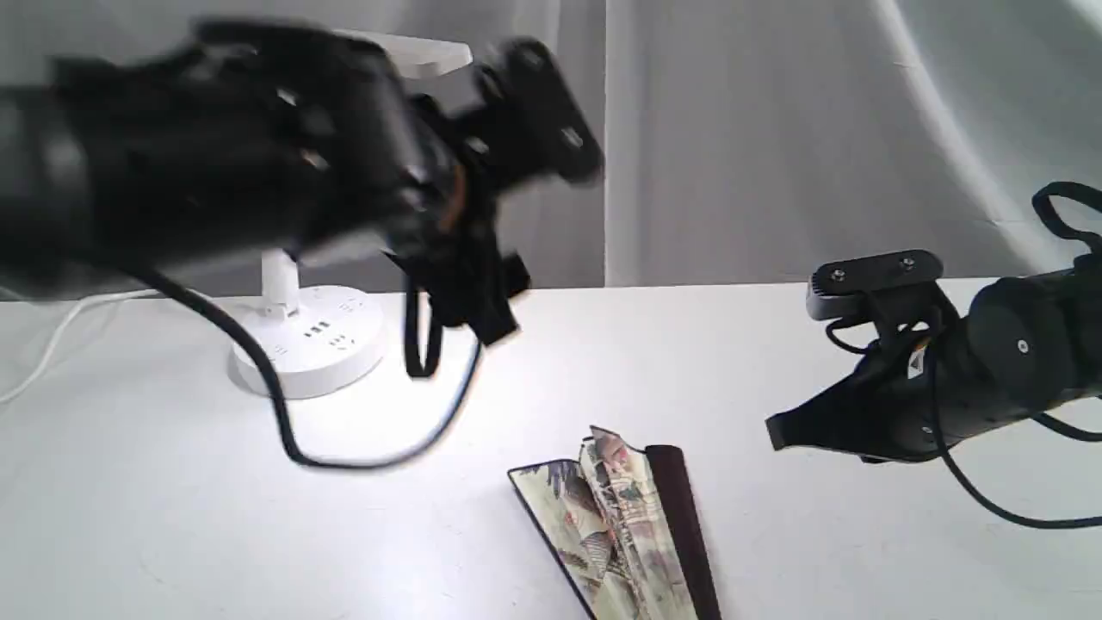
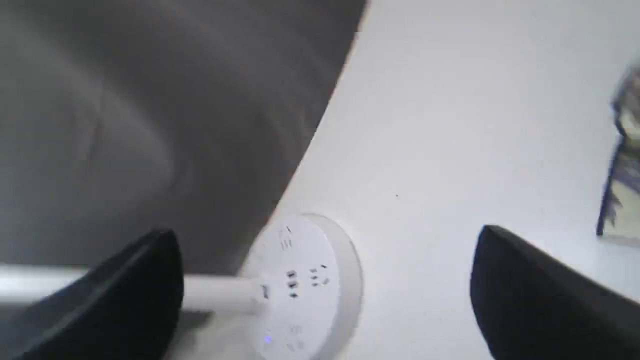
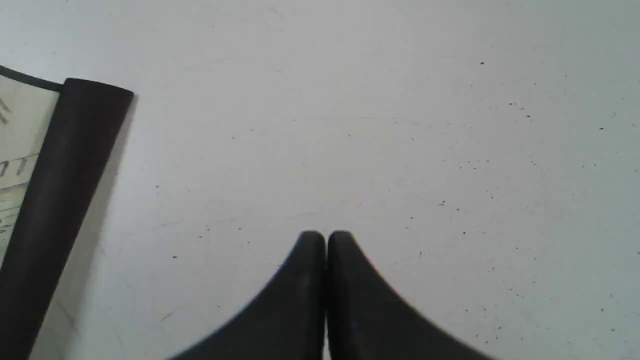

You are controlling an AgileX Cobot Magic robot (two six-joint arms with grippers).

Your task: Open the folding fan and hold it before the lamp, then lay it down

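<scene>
On the white table (image 1: 775, 344), near the front edge of the exterior view, the folding fan (image 1: 620, 525) lies only partly spread. A few painted pleats show, and its dark wooden outer rib (image 1: 680, 517) is on the right side. The right wrist view shows short dark strokes on the fan's paper next to the rib, but they are too blurred to read. A small pale label (image 1: 916, 363) on the right arm is also too small to read.

The right gripper (image 3: 326, 239) has its two fingers pressed together with nothing between them. It is low over the bare table, to the right of the fan and apart from it.

The left gripper (image 2: 325, 237) is high above the table and blurred, and its fingers (image 2: 125, 295) are spread wide around nothing. It is well apart from the fan, in front of the lamp (image 1: 306, 340). The lamp's round base with sockets stands at the back left, with a small blue light (image 2: 267, 340) on it, and its white cord (image 1: 52, 340) runs away to the left. A black cable (image 1: 284, 430) hangs from the left arm and loops in the air above the table.
</scene>
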